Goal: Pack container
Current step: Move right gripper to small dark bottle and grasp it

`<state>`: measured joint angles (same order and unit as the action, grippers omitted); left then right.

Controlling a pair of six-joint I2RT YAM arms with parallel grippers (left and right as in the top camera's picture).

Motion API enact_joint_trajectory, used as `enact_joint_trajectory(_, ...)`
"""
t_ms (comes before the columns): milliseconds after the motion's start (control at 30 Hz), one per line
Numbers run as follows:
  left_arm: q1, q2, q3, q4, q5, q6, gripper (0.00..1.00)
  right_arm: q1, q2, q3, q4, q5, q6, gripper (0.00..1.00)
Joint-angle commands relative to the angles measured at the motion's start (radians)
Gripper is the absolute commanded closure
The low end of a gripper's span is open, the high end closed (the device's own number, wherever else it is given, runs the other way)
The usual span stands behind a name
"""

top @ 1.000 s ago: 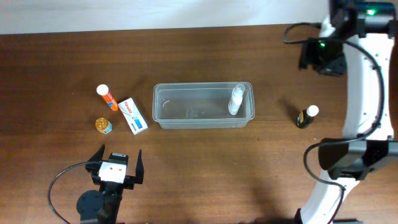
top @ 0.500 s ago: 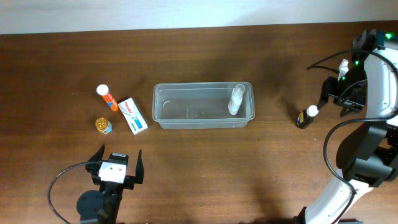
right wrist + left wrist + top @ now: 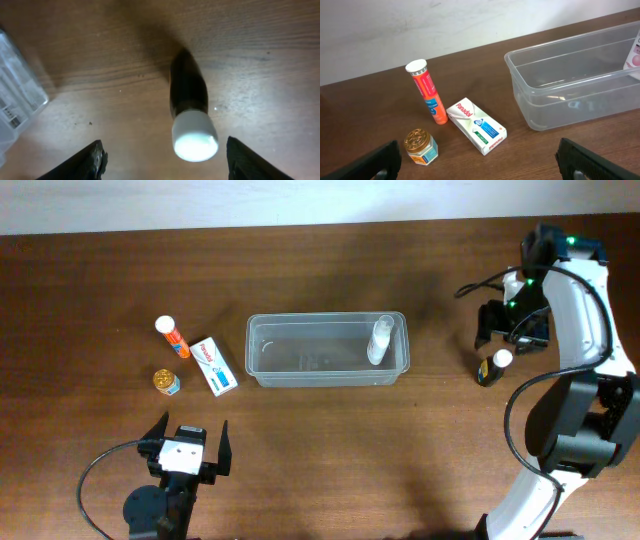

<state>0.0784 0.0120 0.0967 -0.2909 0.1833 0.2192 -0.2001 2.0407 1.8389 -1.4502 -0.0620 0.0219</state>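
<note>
The clear plastic container (image 3: pixel 326 350) sits mid-table with a small clear bottle (image 3: pixel 379 340) standing at its right end; it also shows in the left wrist view (image 3: pixel 570 80). A dark bottle with a white cap (image 3: pixel 493 366) stands to the right of the container. My right gripper (image 3: pixel 510 327) is open just above it; in the right wrist view the bottle (image 3: pixel 189 107) stands between the spread fingers (image 3: pixel 165 160). My left gripper (image 3: pixel 187 448) is open and empty near the front edge. An orange tube (image 3: pixel 171 336), a white box (image 3: pixel 214 365) and a gold-lidded jar (image 3: pixel 166 381) lie left of the container.
The tube (image 3: pixel 427 91), box (image 3: pixel 476 125) and jar (image 3: pixel 420 146) lie just ahead of the left gripper (image 3: pixel 480 162). A corner of the container (image 3: pixel 20 95) shows at the left of the right wrist view. A pale wall runs along the table's far edge.
My right arm has swung from the far right back corner down and inward, and the open gripper now hangs over the dark bottle. The left arm has not moved.
</note>
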Motion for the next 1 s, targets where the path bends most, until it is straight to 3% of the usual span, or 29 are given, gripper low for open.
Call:
enact_joint_trajectory(0,0.005,-0.007,-0.005,0.000,-0.004,-0.006,0.01,-0.004,-0.035,-0.056,0.034,-0.004,-0.003,0.30)
enact_joint_trajectory(367,0.005,-0.007,-0.005,0.000,-0.004,-0.006,0.01,-0.004,-0.035,-0.198,0.152,0.056,0.020,0.32)
enact_joint_trajectory(533,0.005,-0.007,-0.005,0.000,-0.004,-0.006,0.01,-0.005,-0.035,-0.229,0.187,0.075,0.032,0.46)
enact_joint_trajectory(667,0.005,-0.007,-0.005,0.000,-0.004,-0.006,0.01,-0.005,-0.035,-0.229,0.196,0.075,0.031,0.69)
enact_joint_trajectory(767,0.005,-0.007,-0.005,0.000,-0.004,-0.006,0.01,-0.005,-0.035,-0.229,0.203,0.075,0.031,0.80)
enact_joint_trajectory(967,0.005,-0.007,-0.005,0.000,-0.004,-0.006,0.01,-0.005,-0.035,-0.228,0.202,0.074,0.031,0.82)
